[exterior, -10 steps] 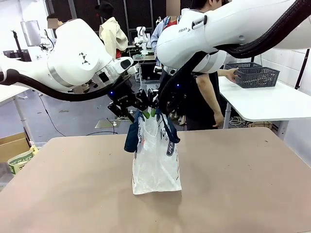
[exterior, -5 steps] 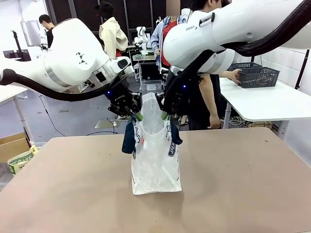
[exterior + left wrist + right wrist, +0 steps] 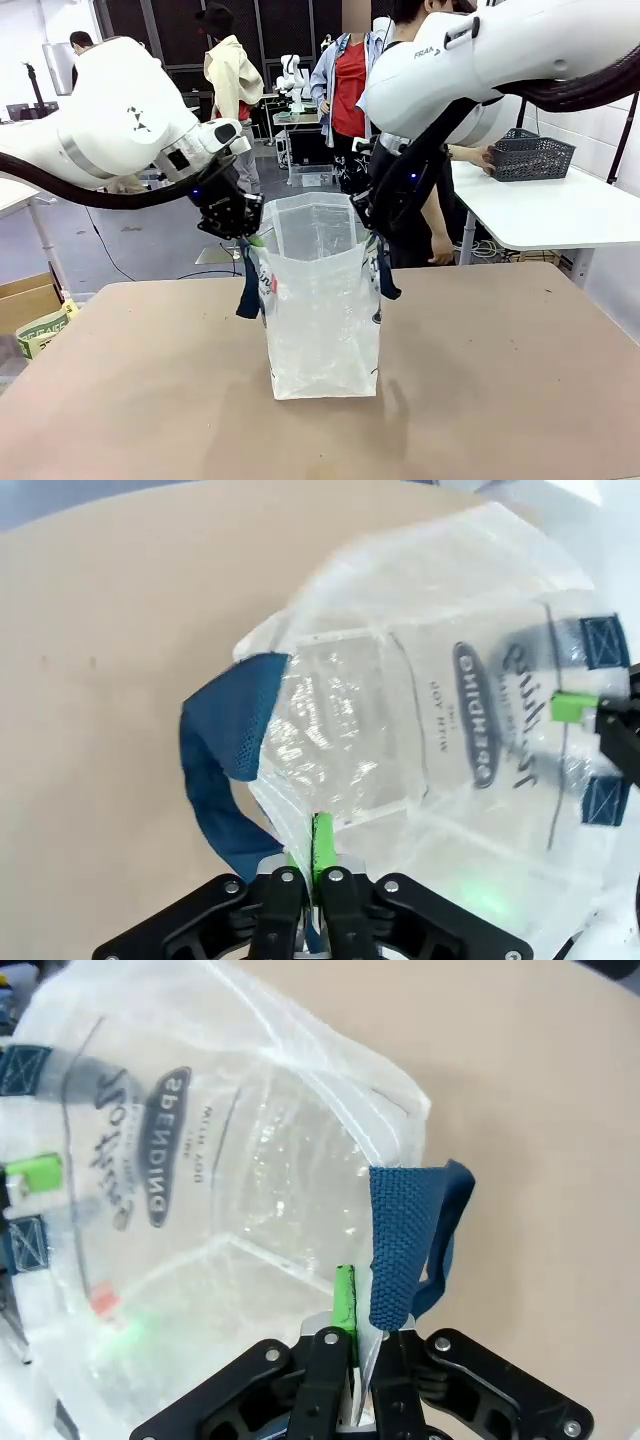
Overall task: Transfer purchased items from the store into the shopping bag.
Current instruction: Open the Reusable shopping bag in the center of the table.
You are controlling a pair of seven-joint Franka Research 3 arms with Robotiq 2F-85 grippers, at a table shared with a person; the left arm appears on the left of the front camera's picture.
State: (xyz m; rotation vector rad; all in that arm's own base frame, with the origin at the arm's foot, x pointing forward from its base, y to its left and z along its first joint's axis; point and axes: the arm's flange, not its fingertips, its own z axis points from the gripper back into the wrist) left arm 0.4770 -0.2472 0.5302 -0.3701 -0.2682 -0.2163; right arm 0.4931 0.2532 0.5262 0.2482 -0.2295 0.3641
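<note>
The shopping bag (image 3: pixel 322 320), clear plastic with navy lettering, stands upright mid-table with its mouth spread wide. My left gripper (image 3: pixel 246 234) is shut on the bag's left rim, and its navy handle (image 3: pixel 249 290) hangs below. My right gripper (image 3: pixel 369 226) is shut on the opposite rim. In the left wrist view, the gripper (image 3: pixel 320 852) pinches the rim beside the handle (image 3: pixel 225 770). The right wrist view has that gripper (image 3: pixel 350 1310) clamped on the rim next to the handle (image 3: pixel 405 1250). A grey basket (image 3: pixel 530 156) sits on a side table with a person's hand (image 3: pixel 484 155) on it. The purchased items are hidden.
The white side table (image 3: pixel 545 215) stands beyond the brown table's (image 3: pixel 500 390) far right corner. People stand behind the bag. A cardboard box (image 3: pixel 25 298) lies on the floor at left. Bare tabletop surrounds the bag.
Both grippers closed on the bag's rim and moved apart. The bag's mouth went from pinched together to spread wide open.
</note>
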